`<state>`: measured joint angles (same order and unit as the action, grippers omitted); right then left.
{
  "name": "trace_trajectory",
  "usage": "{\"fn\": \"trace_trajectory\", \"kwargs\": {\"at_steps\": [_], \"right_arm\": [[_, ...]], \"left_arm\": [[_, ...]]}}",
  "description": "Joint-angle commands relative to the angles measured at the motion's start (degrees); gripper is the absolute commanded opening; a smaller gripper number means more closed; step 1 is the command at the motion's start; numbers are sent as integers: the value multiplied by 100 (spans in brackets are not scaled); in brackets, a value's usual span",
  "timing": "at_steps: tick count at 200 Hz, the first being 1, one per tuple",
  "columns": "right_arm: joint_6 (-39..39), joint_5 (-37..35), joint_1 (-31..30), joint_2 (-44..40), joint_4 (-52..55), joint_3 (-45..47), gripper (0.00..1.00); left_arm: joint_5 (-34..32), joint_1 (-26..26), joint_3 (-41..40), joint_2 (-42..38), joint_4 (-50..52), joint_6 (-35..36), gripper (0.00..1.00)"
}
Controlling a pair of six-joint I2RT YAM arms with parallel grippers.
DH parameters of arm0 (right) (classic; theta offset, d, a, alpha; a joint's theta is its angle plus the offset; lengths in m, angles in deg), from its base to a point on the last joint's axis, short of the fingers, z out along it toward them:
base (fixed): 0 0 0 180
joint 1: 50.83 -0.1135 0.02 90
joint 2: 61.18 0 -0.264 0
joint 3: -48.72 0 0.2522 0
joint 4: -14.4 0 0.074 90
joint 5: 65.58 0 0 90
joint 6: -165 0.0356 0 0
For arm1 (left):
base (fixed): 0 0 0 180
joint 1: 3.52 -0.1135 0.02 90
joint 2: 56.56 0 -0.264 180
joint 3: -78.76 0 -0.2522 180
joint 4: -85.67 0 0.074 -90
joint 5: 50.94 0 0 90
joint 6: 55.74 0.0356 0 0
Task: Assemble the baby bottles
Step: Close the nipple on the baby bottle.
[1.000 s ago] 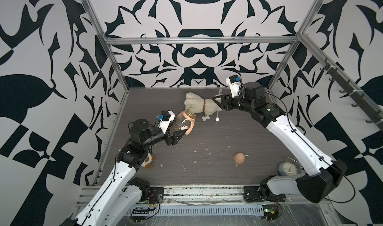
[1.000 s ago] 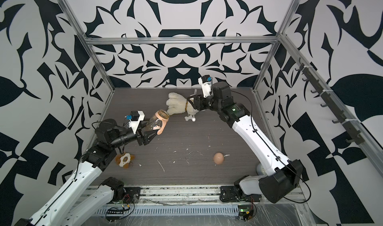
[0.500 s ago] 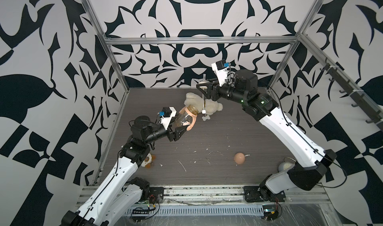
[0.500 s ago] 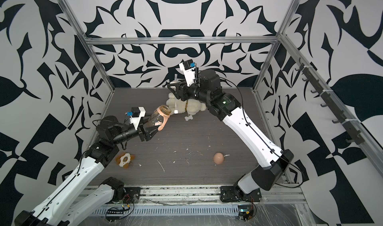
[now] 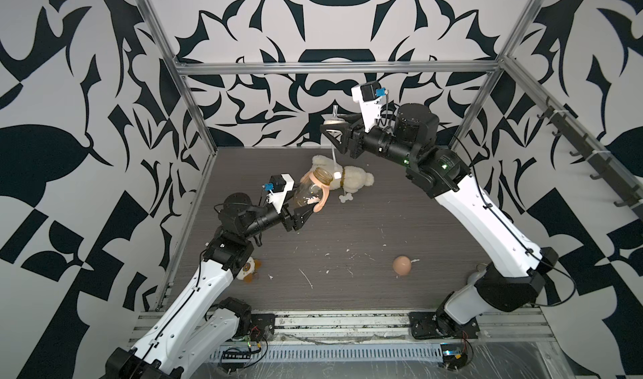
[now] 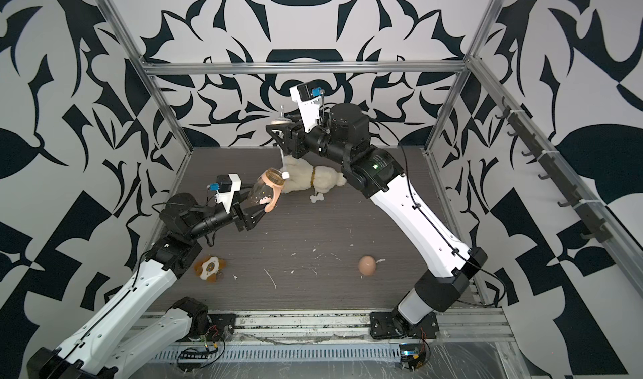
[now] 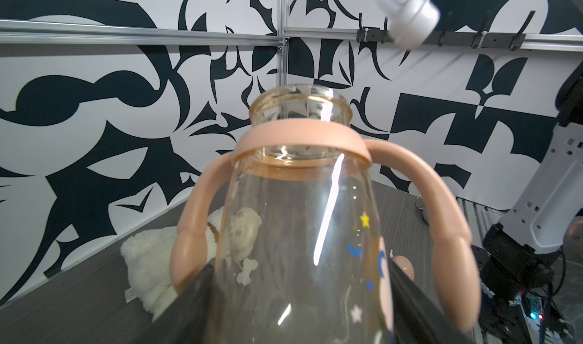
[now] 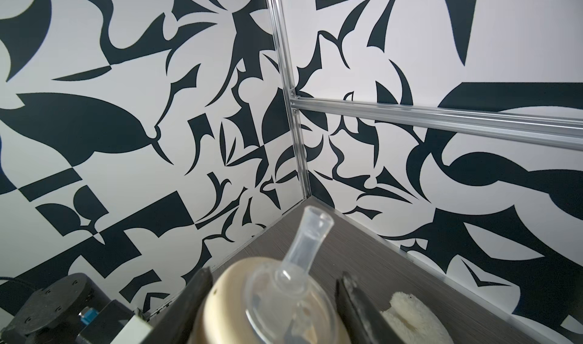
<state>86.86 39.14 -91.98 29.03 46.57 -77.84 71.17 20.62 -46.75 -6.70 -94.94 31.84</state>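
Left wrist: straw end (image 7: pixel 413 22) nr bottle (image 7: pixel 299 232)

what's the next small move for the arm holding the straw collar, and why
Probably nudge the right gripper, shut on the cream collar, sideways until the straw's white weighted end hangs over the mouth of the bottle, before lowering. The left gripper holds the bottle tilted, mouth open, and the left wrist view shows the weight off to one side of the rim, not over it.

Listing bottle (image 7: pixel 299 257) as glossy clear plastic; two-handled ring (image 7: pixel 299 136) as smooth matt peach plastic; plush dog (image 5: pixel 355 182) as fluffy cloth; tabletop (image 5: pixel 382 227) as matt wood-grain; frame rail (image 5: pixel 334 68) as brushed metal.
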Motion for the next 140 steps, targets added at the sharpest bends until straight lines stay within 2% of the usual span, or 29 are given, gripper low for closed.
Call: {"fn": "trace_trajectory", "kwargs": {"at_steps": [1, 140], "right_arm": [[15, -70, -77, -45, -334, -287, 35], [127, -154, -302, -4, -563, -281, 34]], "left_arm": [[-30, 18, 232, 39, -472, -160, 5], [7, 21, 233, 102, -602, -216, 5]]}}
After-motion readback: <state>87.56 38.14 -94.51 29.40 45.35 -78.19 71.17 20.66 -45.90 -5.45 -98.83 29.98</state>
